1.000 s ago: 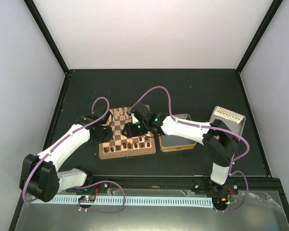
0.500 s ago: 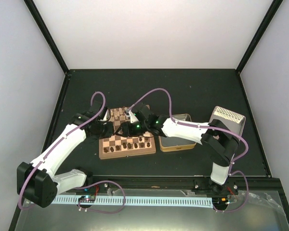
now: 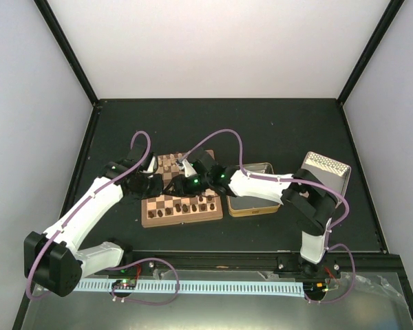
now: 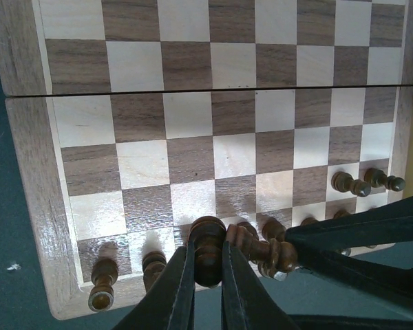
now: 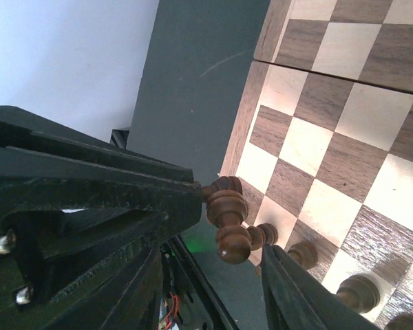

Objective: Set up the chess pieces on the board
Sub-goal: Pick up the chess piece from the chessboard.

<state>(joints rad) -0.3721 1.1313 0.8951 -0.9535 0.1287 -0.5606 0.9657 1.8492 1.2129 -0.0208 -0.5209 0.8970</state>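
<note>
The board (image 3: 182, 218) lies between the two arms; it also shows in the left wrist view (image 4: 193, 103) and the right wrist view (image 5: 344, 124). My left gripper (image 4: 208, 275) is shut on a dark brown chess piece (image 4: 208, 240) and holds it over the board's corner. My right gripper (image 5: 213, 251) is open, and that same piece (image 5: 227, 213) sits between its spread fingers. The held piece lies on its side, pointing toward the right gripper. Several dark pieces (image 3: 189, 205) stand along the board's near edge. In the top view the left gripper (image 3: 155, 184) and right gripper (image 3: 181, 183) meet over the board.
A shiny metal tin (image 3: 251, 201) stands just right of the board, under the right arm. Its lid or a second tin (image 3: 323, 170) is at the far right. More dark pieces (image 4: 351, 184) stand near the board's right edge in the left wrist view.
The left gripper has moved up and right over the board's left side. The right gripper has moved left to meet it, so the two now stand close together.
</note>
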